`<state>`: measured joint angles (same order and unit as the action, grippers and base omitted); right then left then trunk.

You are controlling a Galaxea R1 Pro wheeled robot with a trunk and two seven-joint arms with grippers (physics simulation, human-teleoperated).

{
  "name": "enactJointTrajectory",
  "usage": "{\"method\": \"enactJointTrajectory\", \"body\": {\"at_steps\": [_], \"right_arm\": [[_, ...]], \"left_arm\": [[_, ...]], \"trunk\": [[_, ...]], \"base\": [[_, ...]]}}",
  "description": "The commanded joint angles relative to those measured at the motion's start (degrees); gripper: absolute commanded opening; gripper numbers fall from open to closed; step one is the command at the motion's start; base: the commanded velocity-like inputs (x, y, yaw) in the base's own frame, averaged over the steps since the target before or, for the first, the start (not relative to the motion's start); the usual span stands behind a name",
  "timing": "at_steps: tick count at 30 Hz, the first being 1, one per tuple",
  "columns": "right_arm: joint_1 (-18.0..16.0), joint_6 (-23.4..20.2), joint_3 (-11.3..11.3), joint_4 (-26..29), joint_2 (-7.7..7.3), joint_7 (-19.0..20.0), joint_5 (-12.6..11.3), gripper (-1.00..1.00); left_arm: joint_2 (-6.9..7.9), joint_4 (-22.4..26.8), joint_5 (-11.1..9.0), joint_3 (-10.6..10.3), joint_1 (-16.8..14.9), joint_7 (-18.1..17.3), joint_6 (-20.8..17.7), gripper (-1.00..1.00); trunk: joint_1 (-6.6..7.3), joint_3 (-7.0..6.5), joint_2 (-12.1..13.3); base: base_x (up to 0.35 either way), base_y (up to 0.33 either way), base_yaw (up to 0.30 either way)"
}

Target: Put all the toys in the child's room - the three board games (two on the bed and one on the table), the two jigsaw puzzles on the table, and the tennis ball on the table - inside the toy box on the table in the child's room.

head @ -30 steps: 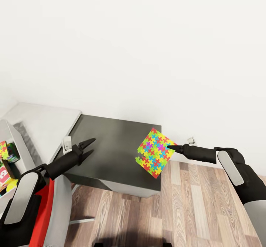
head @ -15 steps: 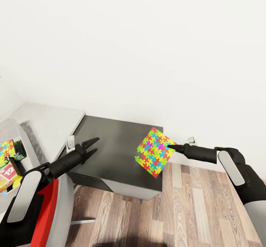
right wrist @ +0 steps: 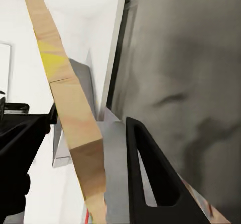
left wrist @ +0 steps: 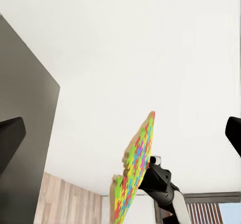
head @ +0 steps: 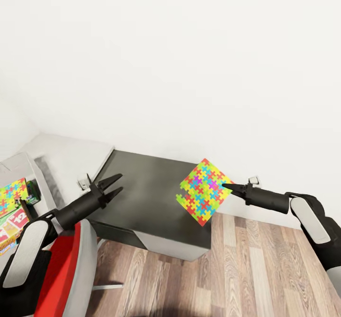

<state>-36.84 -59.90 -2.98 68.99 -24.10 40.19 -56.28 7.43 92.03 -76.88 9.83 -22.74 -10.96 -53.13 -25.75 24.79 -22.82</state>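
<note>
My right gripper [head: 227, 186] is shut on one edge of a jigsaw puzzle [head: 203, 192], a multicoloured jagged sheet held tilted in the air over the right end of the dark grey section of the table [head: 142, 184]. The left wrist view shows this puzzle [left wrist: 134, 176] nearly edge-on. In the right wrist view its tan back [right wrist: 65, 98] lies against a black finger [right wrist: 150, 179]. My left gripper [head: 113, 187] hangs open and empty over the dark section's left end. At the far left stands the toy box [head: 41, 177], holding another puzzle [head: 12, 196] and a board game [head: 16, 220] with a red cover.
The light grey table top [head: 66, 153] runs back to the left along the white wall [head: 189, 70]. Wood-plank floor [head: 246, 269] lies in front of and to the right of the dark section. The small white piece behind my right gripper is its wrist camera mount.
The camera has shifted, so more of the toy box and its contents shows at the left. The right gripper still holds the puzzle over the dark section; the left stays open.
</note>
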Motion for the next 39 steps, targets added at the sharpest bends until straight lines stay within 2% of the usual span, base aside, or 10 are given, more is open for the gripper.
{"method": "enactJointTrajectory", "body": {"at_steps": [1, 4, 7, 16, 24, 26, 30, 37, 39], "right_arm": [[0.51, -0.1, -0.06, 0.62, -0.31, 0.3, -0.98, -1.0], [1.64, -0.1, -0.13, 2.71, -0.84, 0.15, -3.59, -1.0], [2.27, -0.1, -0.27, 4.11, -1.12, 0.06, -4.96, -1.0], [3.02, -0.1, -0.42, 5.21, -1.68, -0.01, -6.21, -1.0], [2.93, -0.1, -0.64, 4.29, -1.93, -0.12, -6.45, -1.0], [2.62, -0.1, -0.65, 2.56, -1.79, -0.15, -6.48, -1.0], [1.08, -0.1, -0.66, -0.31, -1.43, -0.17, -6.47, -1.0], [-6.69, -0.1, -2.01, -7.7, -0.88, -1.22, -6.49, -1.0], [-7.71, -0.1, -2.29, -8.83, -0.72, -1.49, -6.48, -1.0]], "left_arm": [[0.11, -0.01, 0.35, 0.37, -0.01, -0.82, -0.28, 1.0], [0.45, -0.01, 0.34, 1.6, 0.13, -2.44, -0.75, 1.0], [0.65, -0.01, 0.33, 3.1, 0.53, -4.07, -1.39, 1.0], [0.83, -0.01, 0.31, 6.0, 1.73, -6.43, -2.1, 1.0], [0.75, -0.01, 0.32, 6.07, 1.87, -6.85, -2.2, 1.0], [0.68, -0.01, 0.32, 6.01, 1.85, -6.92, -2.22, 1.0], [0.72, -0.01, 0.32, 5.96, 1.84, -7.18, -2.26, 1.0], [0.86, -0.01, 0.32, 6.32, 1.95, -8.62, -2.88, 1.0], [0.87, -0.01, 0.32, 6.45, 1.96, -9.01, -3.12, 1.0]], "trunk": [[-0.03, -0.01, -0.09], [-0.03, -0.29, -0.09], [-0.03, -0.57, -0.09], [-0.03, -1.4, -0.09], [-0.03, -2.15, -0.09], [-0.03, -2.33, -0.09], [-0.03, -2.68, -0.09], [-0.03, -3.27, -0.09], [-0.03, -3.44, -0.09]], "base": [[0.0, 0.0, 0.093], [0.0, 0.0, 0.096], [0.0, 0.0, 0.099], [0.0, 0.0, 0.101], [0.0, 0.0, 0.11], [0.0, 0.0, 0.13], [0.0, 0.0, 0.149], [0.0, 0.0, 0.17], [0.0, 0.0, 0.181]]}}
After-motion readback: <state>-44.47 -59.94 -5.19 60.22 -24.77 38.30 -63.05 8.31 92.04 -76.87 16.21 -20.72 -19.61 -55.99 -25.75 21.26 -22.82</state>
